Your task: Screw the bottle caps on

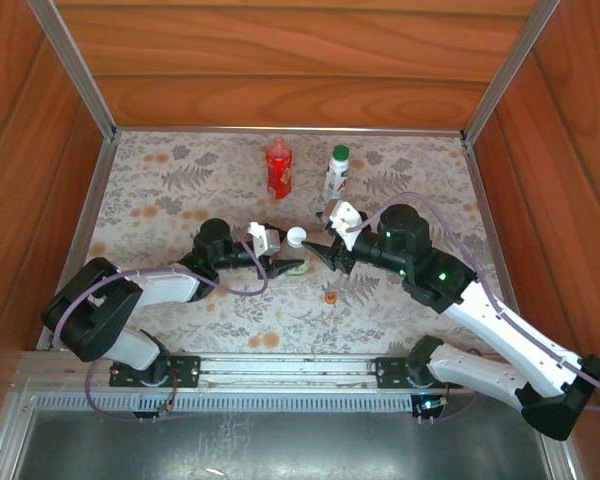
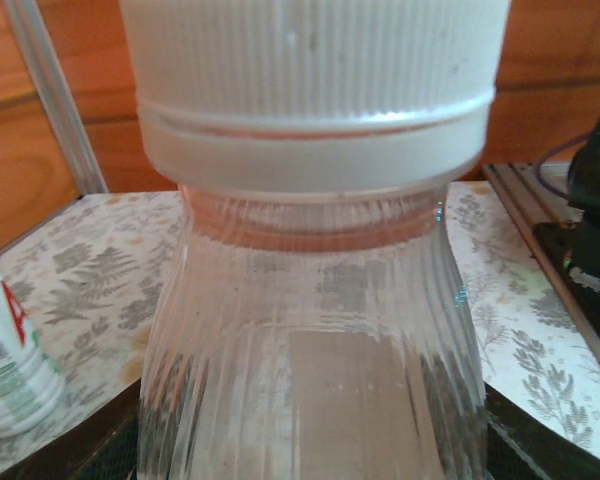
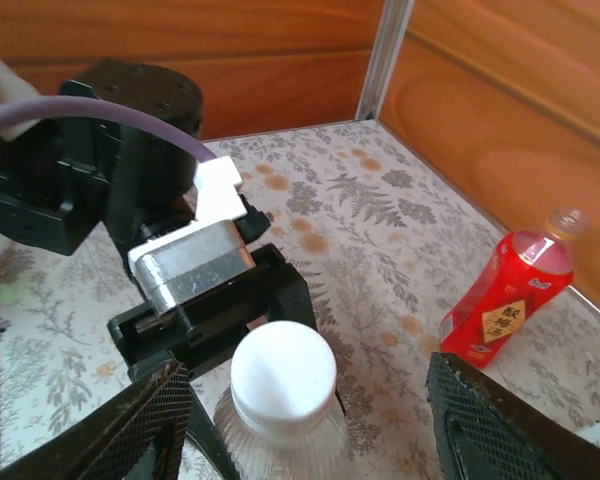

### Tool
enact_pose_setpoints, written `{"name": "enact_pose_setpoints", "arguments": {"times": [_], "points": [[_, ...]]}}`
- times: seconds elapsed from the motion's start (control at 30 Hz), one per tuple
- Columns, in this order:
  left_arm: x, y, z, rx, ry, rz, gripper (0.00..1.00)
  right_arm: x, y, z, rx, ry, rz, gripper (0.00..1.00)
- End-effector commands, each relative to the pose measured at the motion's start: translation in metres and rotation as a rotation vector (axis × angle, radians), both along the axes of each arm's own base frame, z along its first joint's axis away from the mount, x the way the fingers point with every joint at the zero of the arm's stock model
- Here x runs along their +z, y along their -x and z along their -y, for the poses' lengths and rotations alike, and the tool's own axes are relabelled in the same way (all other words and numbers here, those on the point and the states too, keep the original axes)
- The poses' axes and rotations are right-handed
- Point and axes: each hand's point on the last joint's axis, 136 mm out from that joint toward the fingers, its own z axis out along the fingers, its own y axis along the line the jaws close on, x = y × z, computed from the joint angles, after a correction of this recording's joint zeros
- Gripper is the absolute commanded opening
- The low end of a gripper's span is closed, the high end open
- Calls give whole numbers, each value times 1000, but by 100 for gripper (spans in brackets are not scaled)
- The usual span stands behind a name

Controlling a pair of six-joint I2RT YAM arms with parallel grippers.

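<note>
The left end effector (image 1: 283, 266) clamped the clear bottle (image 2: 310, 340), seemingly steadying it; the right end effector (image 1: 318, 254) stood wide, just short of its white cap (image 3: 283, 375).

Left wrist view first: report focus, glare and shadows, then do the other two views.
Left wrist: the clear bottle sits so close that its white cap looks soft, with small cyan glints on the ribbed plastic. Right wrist: the cap is nearly washed out, the red bottle crisp. Top external: even light, faint shadows.
</note>
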Motion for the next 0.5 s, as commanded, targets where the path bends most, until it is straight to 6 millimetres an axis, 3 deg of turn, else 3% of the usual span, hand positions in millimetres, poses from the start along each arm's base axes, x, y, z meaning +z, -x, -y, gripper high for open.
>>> {"name": "enact_pose_setpoints", "arguments": {"times": [0.0,0.17,0.4,0.47], "points": [[10,11,2,-73,25,22,60,-1,8,-3,59,50,-52,65],[11,11,3,-82,26,17,60,-21,13,-18,136,140,-162,66],[11,13,3,-95,26,12,60,-37,-10,-29,74,171,-177,67],[12,13,3,-94,28,11,60,-44,-12,-30,73,191,-187,63]]}}
